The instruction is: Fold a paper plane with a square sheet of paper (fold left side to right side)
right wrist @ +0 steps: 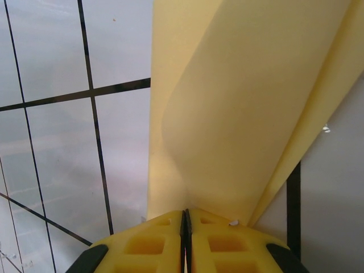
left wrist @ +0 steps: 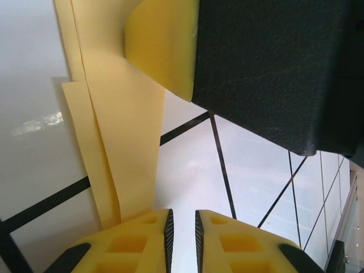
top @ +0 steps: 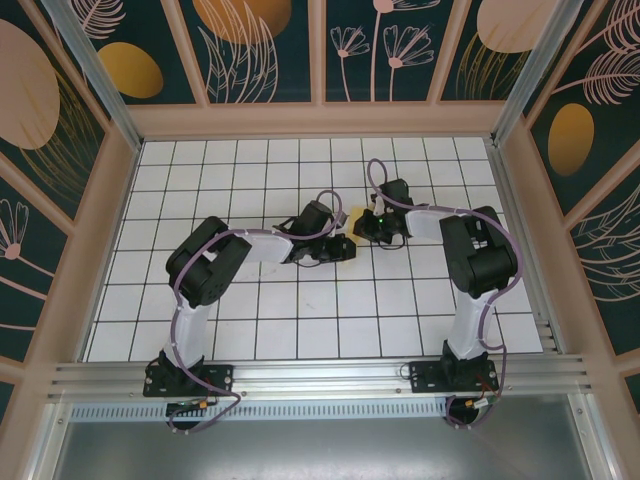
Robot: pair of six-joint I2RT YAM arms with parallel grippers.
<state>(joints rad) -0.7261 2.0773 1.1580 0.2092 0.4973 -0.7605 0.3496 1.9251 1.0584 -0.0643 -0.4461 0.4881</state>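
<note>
While both arms reach inward over the white gridded bench, the square sheet of paper sits near the middle of the bench, between the two wrists. From overhead it shows as small yellow patches beside the dark arm links. In the right wrist view, the right hand has its yellow fingers pressed together with no gap, and the paper rises directly from their seam, but this hand only rests on the sheet. From that point the paper spreads upward as a broad, softly curved yellow surface, with a second layer edge running along its right side and bare grid tiles to its left. In the left wrist view, the left hand has its fingers a narrow slit apart, and white bench shows through the gap, with nothing between them. Here the paper appears as a long, narrow, layered strip that tapers down to the left finger, where its lower end meets the tip. Whether it passes beneath that finger cannot be told. The right hand's dark body fills the upper right of this view.
</note>
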